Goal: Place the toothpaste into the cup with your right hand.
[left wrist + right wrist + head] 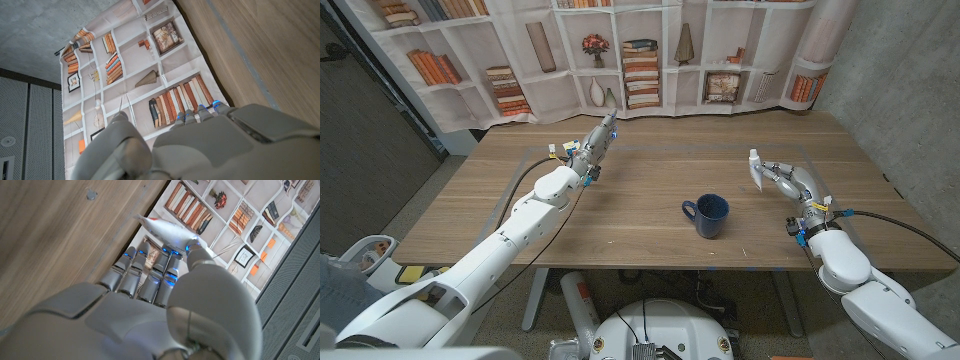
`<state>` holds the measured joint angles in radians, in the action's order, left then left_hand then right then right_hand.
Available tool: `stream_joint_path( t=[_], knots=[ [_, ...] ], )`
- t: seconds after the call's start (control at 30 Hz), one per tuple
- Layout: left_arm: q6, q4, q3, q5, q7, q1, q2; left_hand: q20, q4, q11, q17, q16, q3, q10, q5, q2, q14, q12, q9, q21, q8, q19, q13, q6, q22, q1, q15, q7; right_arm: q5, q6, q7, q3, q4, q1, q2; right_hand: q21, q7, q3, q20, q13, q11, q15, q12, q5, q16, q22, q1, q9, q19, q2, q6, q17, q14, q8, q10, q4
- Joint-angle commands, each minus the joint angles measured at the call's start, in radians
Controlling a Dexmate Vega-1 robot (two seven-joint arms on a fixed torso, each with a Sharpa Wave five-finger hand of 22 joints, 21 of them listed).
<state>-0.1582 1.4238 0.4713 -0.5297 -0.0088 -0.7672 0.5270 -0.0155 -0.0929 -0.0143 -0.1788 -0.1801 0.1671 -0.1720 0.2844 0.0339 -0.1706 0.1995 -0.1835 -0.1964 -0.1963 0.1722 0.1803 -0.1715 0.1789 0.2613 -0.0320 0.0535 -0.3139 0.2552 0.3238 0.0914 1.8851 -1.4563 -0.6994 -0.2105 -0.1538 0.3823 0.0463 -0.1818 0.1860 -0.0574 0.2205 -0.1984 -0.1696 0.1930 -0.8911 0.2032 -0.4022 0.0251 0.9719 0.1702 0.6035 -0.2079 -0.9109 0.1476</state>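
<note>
A dark blue cup (710,214) with a handle on its left side stands upright on the wooden table (650,170), near the front middle. My right hand (787,183) is to the right of the cup, raised over the table, and grips a white toothpaste tube (756,169) whose end sticks out past the fingers. In the right wrist view the toothpaste tube (167,231) lies across the fingertips (150,260) of my right hand (165,310). My left hand (592,148) hovers at the far left of the table with fingers extended and nothing in it; it also shows as my left hand (200,145).
A bookshelf-printed curtain (620,55) hangs behind the table's far edge. A grey wall (900,90) stands to the right. Bare wood lies between the cup and both hands.
</note>
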Motion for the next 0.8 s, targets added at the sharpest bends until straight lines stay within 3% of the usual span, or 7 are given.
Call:
stream_joint_path(
  t=[0.03,0.5,0.8],
  knots=[
    [-0.004,-0.011,0.004,0.007,-0.001,0.013,-0.005,0.008,-0.002,0.005,-0.002,-0.006,-0.005,-0.139,-0.001,-0.013,-0.177,0.002,-0.003,-0.005,0.001,0.222,0.005,-0.119,0.005,0.006,0.005,-0.004,-0.026,0.053,-0.034,0.0,0.0,-0.006,0.003,0.003,-0.009,-0.002,0.008,-0.001,0.008,-0.018,-0.003,-0.004,0.002,0.005,0.0,0.001,0.008,-0.009,0.007,0.002,-0.005,0.0,-0.003,-0.003],
    [-0.005,-0.024,0.004,0.003,-0.012,0.022,-0.007,0.008,-0.002,0.006,-0.002,-0.006,-0.008,-0.139,-0.001,-0.014,-0.176,0.003,-0.003,-0.005,0.002,0.222,0.005,-0.12,0.005,0.007,0.005,-0.004,-0.004,0.081,-0.03,0.004,0.027,-0.02,0.019,0.001,-0.013,-0.003,0.007,-0.001,0.012,-0.015,-0.002,-0.004,-0.002,0.005,-0.001,0.001,0.006,-0.011,0.016,0.002,-0.011,-0.002,-0.005,-0.003],
    [-0.001,-0.018,0.003,0.006,-0.007,0.022,-0.004,0.008,-0.002,0.005,-0.002,-0.006,-0.01,-0.138,-0.001,-0.015,-0.176,0.003,-0.003,-0.005,0.002,0.222,0.005,-0.12,0.005,0.008,0.005,-0.003,-0.036,0.106,-0.081,0.015,0.021,-0.009,0.015,0.0,-0.014,-0.003,0.007,-0.001,0.015,-0.018,-0.002,-0.005,-0.004,0.005,-0.002,0.001,0.005,-0.011,0.018,0.002,-0.012,-0.002,-0.005,-0.003]
  ],
)
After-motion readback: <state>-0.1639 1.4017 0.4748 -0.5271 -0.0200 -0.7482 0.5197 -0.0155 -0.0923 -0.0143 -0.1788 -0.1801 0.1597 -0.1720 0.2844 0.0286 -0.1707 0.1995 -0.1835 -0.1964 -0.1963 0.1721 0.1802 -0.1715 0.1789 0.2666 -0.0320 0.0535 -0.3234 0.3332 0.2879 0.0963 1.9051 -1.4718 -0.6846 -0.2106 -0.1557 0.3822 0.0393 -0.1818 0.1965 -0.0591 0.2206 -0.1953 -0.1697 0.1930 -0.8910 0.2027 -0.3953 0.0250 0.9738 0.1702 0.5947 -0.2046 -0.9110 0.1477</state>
